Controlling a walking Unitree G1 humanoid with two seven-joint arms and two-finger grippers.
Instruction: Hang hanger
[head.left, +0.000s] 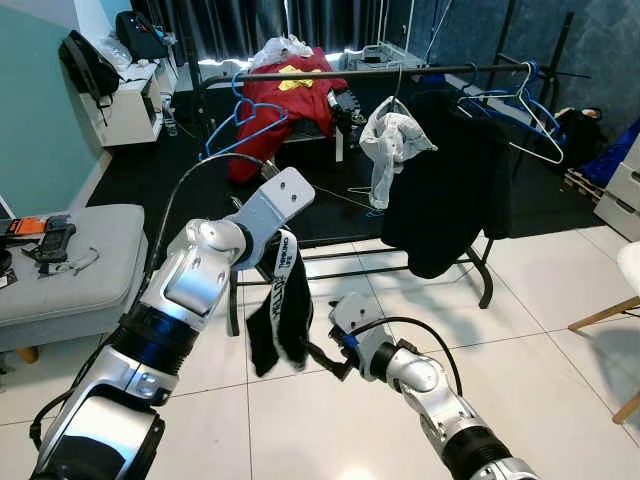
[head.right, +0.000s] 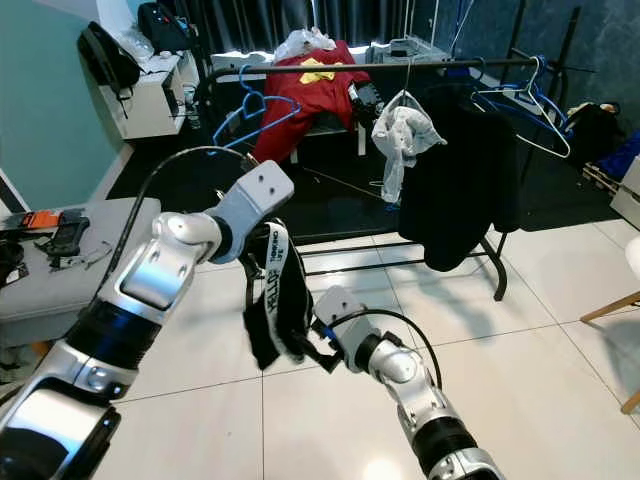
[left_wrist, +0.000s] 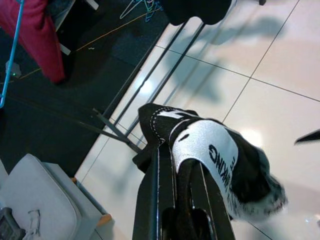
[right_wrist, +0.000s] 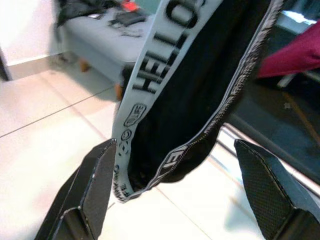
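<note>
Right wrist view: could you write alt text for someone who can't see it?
A black garment with a grey lettered band hangs between the right gripper's two open black fingers, above white floor tiles. Behind it stand a grey padded bench and some red cloth.

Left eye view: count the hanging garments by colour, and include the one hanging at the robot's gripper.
Red: 0, the red garment lies behind the rail.
White: 1, the white garment on a hanger.
Black: 1, the black garment on the rail.
Black and white: 1, the black-and-white garment hanging from the left gripper.
Total: 3
</note>
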